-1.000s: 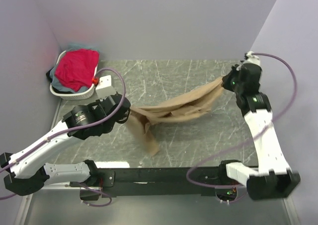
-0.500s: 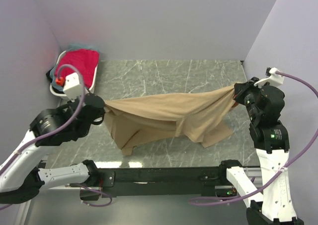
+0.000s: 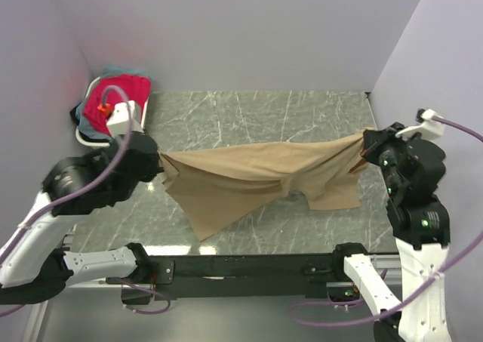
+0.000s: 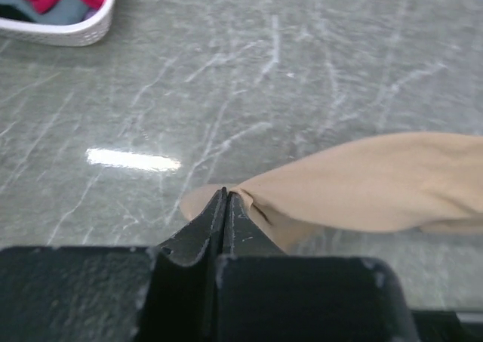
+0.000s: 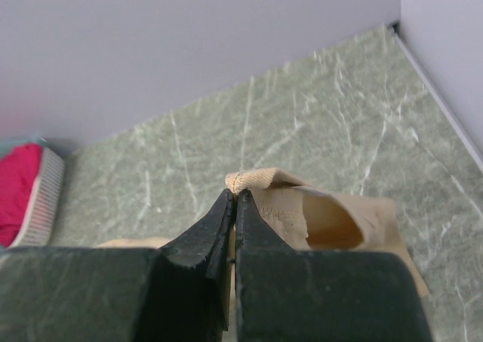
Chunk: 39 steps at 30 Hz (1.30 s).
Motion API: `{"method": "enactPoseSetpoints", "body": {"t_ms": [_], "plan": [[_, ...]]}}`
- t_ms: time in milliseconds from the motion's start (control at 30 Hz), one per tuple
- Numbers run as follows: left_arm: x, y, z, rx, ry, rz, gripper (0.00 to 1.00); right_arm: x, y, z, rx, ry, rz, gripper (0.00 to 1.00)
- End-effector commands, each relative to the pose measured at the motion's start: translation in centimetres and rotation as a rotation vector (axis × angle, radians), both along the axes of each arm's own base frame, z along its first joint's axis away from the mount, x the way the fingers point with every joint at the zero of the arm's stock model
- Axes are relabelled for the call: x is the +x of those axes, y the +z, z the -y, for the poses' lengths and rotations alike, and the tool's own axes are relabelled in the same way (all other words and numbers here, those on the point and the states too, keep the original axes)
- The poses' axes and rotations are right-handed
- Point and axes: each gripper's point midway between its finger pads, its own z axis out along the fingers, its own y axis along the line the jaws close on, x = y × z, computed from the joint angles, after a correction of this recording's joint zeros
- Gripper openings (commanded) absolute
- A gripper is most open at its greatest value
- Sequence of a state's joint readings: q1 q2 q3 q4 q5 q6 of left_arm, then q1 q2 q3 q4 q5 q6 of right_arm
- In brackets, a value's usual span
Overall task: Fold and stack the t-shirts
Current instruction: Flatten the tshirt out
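The tan t-shirt (image 3: 256, 177) hangs stretched between both grippers above the marble table, its lower edge drooping toward the table. My left gripper (image 3: 160, 165) is shut on its left end; in the left wrist view the cloth (image 4: 362, 182) runs right from the closed gripper (image 4: 226, 194). My right gripper (image 3: 364, 147) is shut on its right end; in the right wrist view a hem (image 5: 264, 180) pokes above the closed gripper (image 5: 235, 197). The red-pink t-shirt (image 3: 113, 99) lies on top of others in the basket.
A white oval basket (image 3: 89, 137) stands at the far left corner, also seen in the left wrist view (image 4: 75, 31). Lilac walls close the back and both sides. The black rail with the arm bases (image 3: 249, 268) runs along the near edge.
Both grippers moved apart and pulled the tan t-shirt from a bunched strip into a wide spread sheet. The right arm swung toward the right wall, the left arm toward the left.
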State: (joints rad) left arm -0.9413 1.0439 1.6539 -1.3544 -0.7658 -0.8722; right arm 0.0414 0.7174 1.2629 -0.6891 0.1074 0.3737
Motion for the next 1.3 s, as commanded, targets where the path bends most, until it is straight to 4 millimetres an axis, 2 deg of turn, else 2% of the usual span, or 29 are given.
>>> {"method": "enactPoseSetpoints", "body": {"t_ms": [0,133,367,467,533,600,667,767,800,833,900,933,967,1100,1167,1200,1233,1267], "plan": [[-2.8,5.0,-1.3,-0.121,-0.141,0.082,0.01,-3.3,5.5,0.0,0.002,0.008,0.154,0.00],[-4.1,7.0,-2.5,-0.183,-0.174,0.138,0.01,-5.6,7.4,-1.0,-0.003,0.073,0.194,0.00],[-7.1,12.0,-4.8,-0.313,-0.256,0.268,0.01,-8.7,10.8,-2.3,-0.031,0.163,0.257,0.00],[-7.8,13.0,-4.9,-0.346,-0.294,0.287,0.01,-8.8,11.2,-2.5,-0.032,0.178,0.228,0.00],[-7.4,12.5,-4.4,-0.329,-0.288,0.269,0.01,-7.4,10.0,-1.7,-0.033,0.131,0.189,0.00],[-6.0,10.5,-3.0,-0.261,-0.268,0.212,0.01,-6.0,8.6,-1.5,-0.023,0.112,0.149,0.00],[-4.4,7.6,-1.2,-0.167,-0.254,0.128,0.01,-3.6,6.0,-1.7,-0.005,0.114,0.083,0.00],[-1.7,4.1,0.0,-0.065,-0.139,0.055,0.01,-0.6,2.1,-2.0,0.025,0.111,0.011,0.00],[-1.0,3.4,0.1,-0.038,-0.105,0.049,0.01,-0.1,1.3,-2.0,0.035,0.105,0.010,0.00],[-0.3,2.2,0.3,-0.009,-0.077,0.033,0.01,1.1,-0.4,-2.1,0.041,0.106,-0.009,0.00],[0.9,1.0,1.6,0.019,-0.069,0.027,0.01,2.4,-2.1,-1.6,0.048,0.069,-0.040,0.00],[1.4,-0.3,2.1,0.043,-0.064,0.010,0.01,3.2,-3.4,-1.5,0.045,0.063,-0.056,0.00],[2.3,-0.5,2.8,0.031,-0.051,0.022,0.01,3.8,-4.1,-1.1,0.043,0.039,-0.069,0.00],[4.9,-3.5,2.7,0.092,0.025,-0.009,0.01,6.5,-7.6,0.0,0.040,-0.036,-0.130,0.00],[6.6,-5.9,2.0,0.139,0.072,-0.050,0.01,7.5,-8.6,0.7,0.035,-0.083,-0.145,0.00],[7.6,-6.2,2.3,0.141,0.074,-0.041,0.01,8.6,-9.3,0.7,0.036,-0.088,-0.152,0.00],[8.2,-7.6,2.2,0.168,0.082,-0.060,0.01,9.1,-9.6,0.9,0.033,-0.099,-0.158,0.00],[9.2,-8.8,1.9,0.192,0.102,-0.080,0.01,10.2,-11.0,1.1,0.032,-0.116,-0.191,0.00]]}}
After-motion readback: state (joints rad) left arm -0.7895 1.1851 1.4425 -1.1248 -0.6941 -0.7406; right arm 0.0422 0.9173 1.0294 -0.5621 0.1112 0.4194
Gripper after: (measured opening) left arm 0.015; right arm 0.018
